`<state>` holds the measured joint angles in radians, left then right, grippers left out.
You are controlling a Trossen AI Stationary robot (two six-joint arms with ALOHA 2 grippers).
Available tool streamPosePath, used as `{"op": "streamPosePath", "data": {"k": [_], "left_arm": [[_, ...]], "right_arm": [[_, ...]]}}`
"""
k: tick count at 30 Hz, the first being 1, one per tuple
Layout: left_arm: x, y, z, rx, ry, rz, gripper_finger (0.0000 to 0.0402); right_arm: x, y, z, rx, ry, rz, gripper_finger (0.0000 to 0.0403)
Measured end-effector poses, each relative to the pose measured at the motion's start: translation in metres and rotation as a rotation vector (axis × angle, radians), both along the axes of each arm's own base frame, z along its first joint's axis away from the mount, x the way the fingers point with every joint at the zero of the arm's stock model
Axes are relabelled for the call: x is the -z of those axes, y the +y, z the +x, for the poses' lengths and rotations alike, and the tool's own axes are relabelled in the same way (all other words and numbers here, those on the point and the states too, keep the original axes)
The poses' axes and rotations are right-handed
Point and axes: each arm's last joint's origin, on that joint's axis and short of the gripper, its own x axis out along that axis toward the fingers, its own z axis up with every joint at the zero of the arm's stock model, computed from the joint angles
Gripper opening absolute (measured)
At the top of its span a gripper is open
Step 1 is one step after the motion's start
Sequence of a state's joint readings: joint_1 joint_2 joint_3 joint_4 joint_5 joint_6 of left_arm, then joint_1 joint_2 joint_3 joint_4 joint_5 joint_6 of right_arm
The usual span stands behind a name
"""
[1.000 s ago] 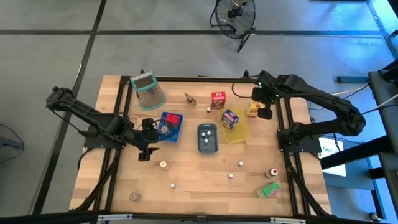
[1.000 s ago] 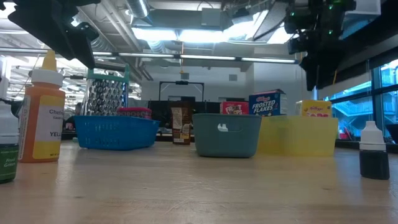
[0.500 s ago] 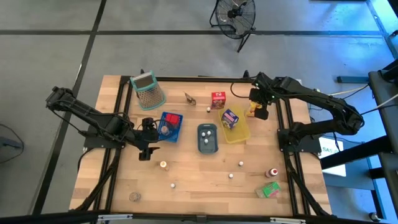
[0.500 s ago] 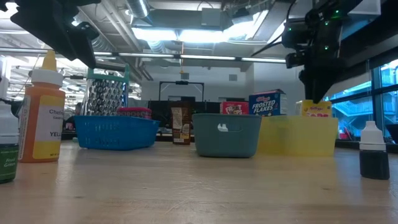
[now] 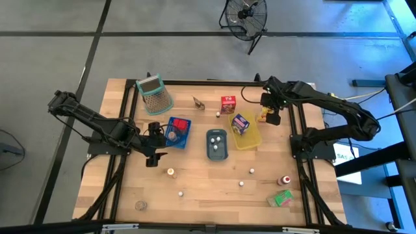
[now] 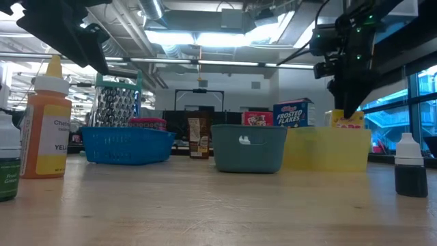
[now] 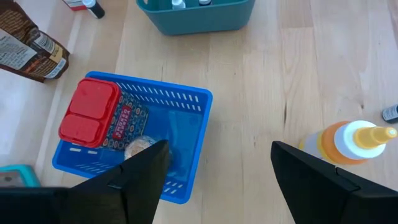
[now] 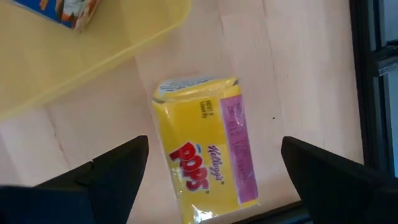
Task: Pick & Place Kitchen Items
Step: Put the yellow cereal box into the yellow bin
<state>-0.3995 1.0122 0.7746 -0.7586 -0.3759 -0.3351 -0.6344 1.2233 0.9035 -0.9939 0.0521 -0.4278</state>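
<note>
A yellow Pops carton (image 8: 205,177) rests on the table right of the yellow tray (image 5: 248,135); it also shows in the high view (image 5: 263,116) and the low view (image 6: 345,119). My right gripper (image 8: 211,158) hangs open above it, one finger on either side, touching nothing. My left gripper (image 7: 227,168) is open and empty over the table beside the blue tray (image 7: 186,130). A blue-purple carton (image 5: 241,122) lies in the yellow tray. A red carton (image 5: 227,104), a green carton (image 5: 282,198) and a red-capped bottle (image 5: 284,180) rest on the table.
A grey-blue tray (image 5: 216,143) sits mid-table, and a green-rimmed grater (image 5: 155,95) lies at the far left. An orange bottle (image 7: 348,140) stands near my left gripper. A brown packet (image 5: 198,103) stands at the far side. Small white-capped bottles stand on the near half.
My right gripper has come down and a little toward the table's left edge, closing on the yellow carton, and has stayed open.
</note>
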Motion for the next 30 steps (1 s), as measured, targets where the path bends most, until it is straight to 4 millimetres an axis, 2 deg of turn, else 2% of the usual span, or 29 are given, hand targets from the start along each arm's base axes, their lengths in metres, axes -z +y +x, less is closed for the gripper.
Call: {"op": "streamPosePath", "data": {"k": [13,21,30], "left_arm": [[0.0,0.0,0.0,0.0,0.0,0.0,0.0279],[0.0,0.0,0.0,-0.001,0.0,0.001,0.0279],[0.0,0.001,0.0,-0.011,-0.006,0.015,0.0279]], "right_arm": [[0.023,-0.011,0.011,0.014,0.085,0.065,0.0372],[0.024,-0.013,0.013,0.02,0.072,0.06,0.0369],[0.024,-0.012,0.013,0.01,0.06,0.077,0.0313]]}}
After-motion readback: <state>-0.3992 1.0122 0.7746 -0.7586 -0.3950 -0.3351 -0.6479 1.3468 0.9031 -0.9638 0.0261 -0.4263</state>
